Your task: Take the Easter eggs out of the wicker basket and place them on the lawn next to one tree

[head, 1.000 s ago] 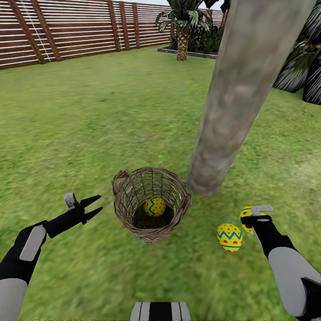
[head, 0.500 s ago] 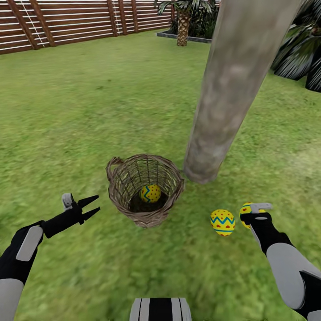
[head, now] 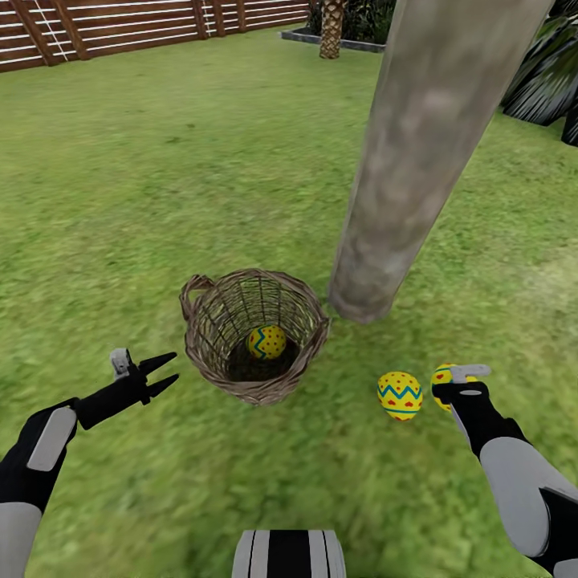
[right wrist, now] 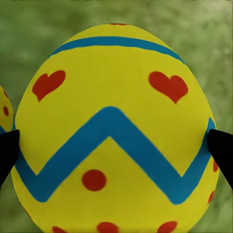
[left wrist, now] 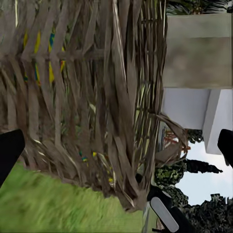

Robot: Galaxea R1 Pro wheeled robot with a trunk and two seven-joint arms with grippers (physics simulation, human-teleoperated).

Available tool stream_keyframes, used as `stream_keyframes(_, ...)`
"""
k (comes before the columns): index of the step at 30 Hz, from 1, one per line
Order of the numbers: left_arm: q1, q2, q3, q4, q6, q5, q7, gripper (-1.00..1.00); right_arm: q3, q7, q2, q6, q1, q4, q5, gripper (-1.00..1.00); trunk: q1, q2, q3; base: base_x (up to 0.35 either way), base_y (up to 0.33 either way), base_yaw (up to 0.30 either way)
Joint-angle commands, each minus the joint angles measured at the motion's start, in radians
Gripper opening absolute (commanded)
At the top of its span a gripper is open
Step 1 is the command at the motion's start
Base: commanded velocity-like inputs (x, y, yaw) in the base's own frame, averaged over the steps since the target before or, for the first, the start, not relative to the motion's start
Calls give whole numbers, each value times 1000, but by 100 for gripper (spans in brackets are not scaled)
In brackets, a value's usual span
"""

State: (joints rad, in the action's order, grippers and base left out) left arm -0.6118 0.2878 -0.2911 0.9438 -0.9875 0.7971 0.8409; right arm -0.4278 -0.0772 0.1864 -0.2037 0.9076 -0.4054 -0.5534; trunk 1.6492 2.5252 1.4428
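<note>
- No legible text, label, brand, number or sign found in any view
- Easter eggs (head: 400,395): printed decoration only, namely red hearts, red dots and blue zigzag bands; no lettering
- Wicker basket (head: 210,341): bare weave, no tag or marking
- Tree trunk (head: 417,160): mottled bark, no sign attached
- Fence (head: 120,28): plain slats, nothing written

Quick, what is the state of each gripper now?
Left gripper: open, holding nothing, beside the wicker basket.
Right gripper: jaws around an Easter egg, shut on it.
</note>
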Motion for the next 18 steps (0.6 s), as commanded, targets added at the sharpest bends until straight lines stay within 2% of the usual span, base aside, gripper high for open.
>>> stream_keyframes(1, 1, 3, -13, -1, -2, -3, 5, 100, -3, 1, -1, -3, 1, -1, -6, -100, 0, 0, 1, 0, 0, 0)
stream_keyframes(4, 5, 4, -35, -4, 4, -5, 6, 100, -3, 2, -1, 2, 0, -1, -6, -100, 0, 0, 1, 0, 0, 0)
stream_keyframes(9, 14, 5, -41, -7, 9, -13, 4, 100, -3, 1, -1, 24, 1, -1, -6, -100, 0, 0, 1, 0, -81, 24)
stream_keyframes(18, 23, 7, -48, -19, 13, -13, 4, 100, -3, 0, -2, 24, 0, -7, -6, -100, 0, 0, 1, 0, -311, 277)
